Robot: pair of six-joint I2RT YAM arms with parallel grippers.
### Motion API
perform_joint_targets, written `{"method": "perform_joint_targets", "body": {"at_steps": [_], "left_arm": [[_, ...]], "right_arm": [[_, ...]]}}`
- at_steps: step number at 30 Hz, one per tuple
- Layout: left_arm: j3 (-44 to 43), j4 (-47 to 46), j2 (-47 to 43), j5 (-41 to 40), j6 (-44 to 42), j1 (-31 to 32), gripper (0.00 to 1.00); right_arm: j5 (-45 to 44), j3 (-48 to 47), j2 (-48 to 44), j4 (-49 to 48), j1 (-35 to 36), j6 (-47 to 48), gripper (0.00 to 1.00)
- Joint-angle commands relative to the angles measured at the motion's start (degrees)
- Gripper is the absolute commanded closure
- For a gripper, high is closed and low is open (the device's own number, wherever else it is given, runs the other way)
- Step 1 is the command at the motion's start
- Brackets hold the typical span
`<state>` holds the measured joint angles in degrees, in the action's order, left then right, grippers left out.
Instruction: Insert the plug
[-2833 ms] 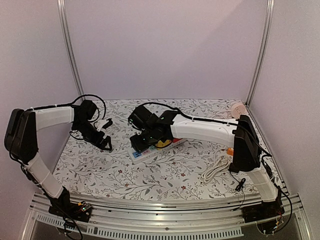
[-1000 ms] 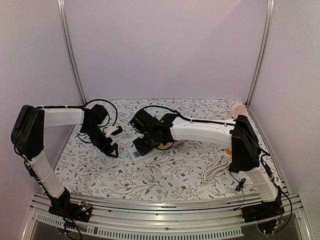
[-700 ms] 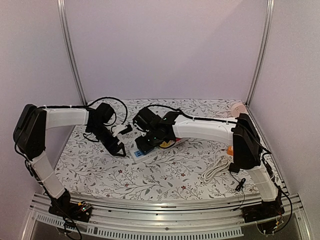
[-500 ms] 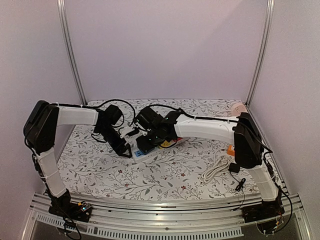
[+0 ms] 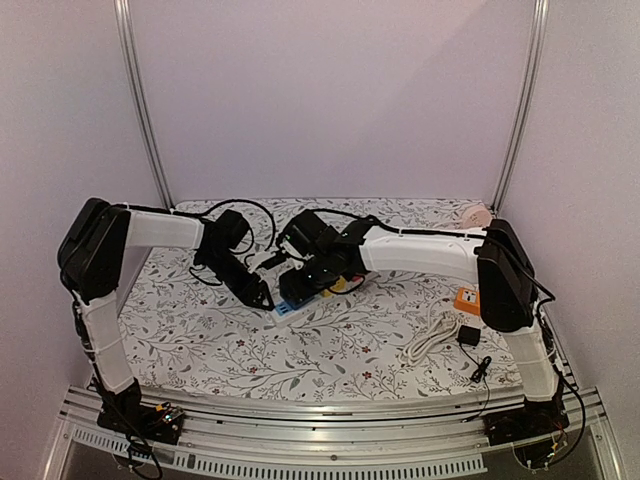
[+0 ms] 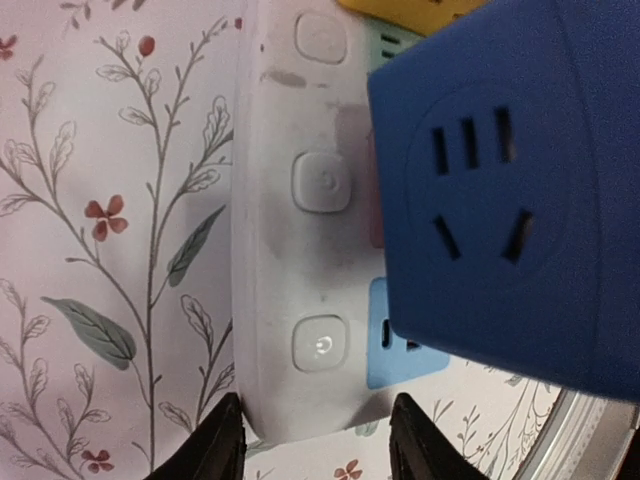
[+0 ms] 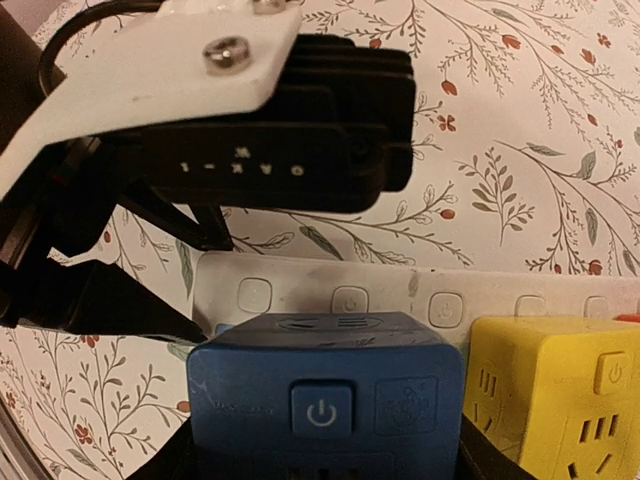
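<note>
Right wrist view: blue plug [image 7: 325,405] is being pinched by right gripper [image 7: 325,465], button face toward camera.
Power strip [image 6: 300,200]: long axis lying crosswise; end being straddled by left gripper [image 6: 318,442], contact cannot be told.

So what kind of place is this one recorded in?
Probably a lab test booth: plain walls between aluminium posts, left arm and right arm bolted to a slotted rail, a floral cloth underneath.

Pale lilac walls [image 5: 330,100] enclose a floral-patterned table [image 5: 300,350], apparently softly lit.
</note>
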<state>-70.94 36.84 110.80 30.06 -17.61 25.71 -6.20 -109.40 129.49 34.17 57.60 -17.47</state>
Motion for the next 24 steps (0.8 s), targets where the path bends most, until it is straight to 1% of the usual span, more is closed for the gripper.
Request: {"method": "perform_joint_targets", "body": {"at_steps": [1,4,6,12,15,18,21,24], "left_arm": [[-0.7,3.6,4.6,7.1,2.9,0.8,0.52],[-0.8,3.8,6.3,10.2,4.8,0.8,0.56],[-1.1,3.3,6.8,10.4,5.8,0.8,0.60],[-0.4,2.3,5.4,10.4,5.6,0.7,0.60],[-0.4,2.0,5.4,8.2,6.1,0.8,0.60],[-1.3,1.8,6.2,1.8,8.1,1.1,0.61],[-2.3,2.6,7.3,1.5,8.0,1.1,0.61],[-2.2,2.9,7.5,1.9,7.9,1.1,0.61]], "right_arm": [[-0.7,1.7,-1.9,3.2,-1.3,1.0,1.00],[-1.3,1.6,-2.5,3.1,-1.2,1.6,1.00],[-2.0,1.6,-3.1,3.1,-1.1,2.0,1.00],[-2.4,1.8,-3.4,3.1,-1.2,4.6,1.00],[-1.4,0.7,-3.3,3.5,-1.2,5.8,1.00],[-1.5,-0.2,-3.7,3.5,-1.1,6.4,1.00],[-1.7,-1.0,-4.4,3.5,-1.1,7.0,1.00],[0.9,-1.3,-4.6,2.5,-1.2,7.0,1.00]]}}
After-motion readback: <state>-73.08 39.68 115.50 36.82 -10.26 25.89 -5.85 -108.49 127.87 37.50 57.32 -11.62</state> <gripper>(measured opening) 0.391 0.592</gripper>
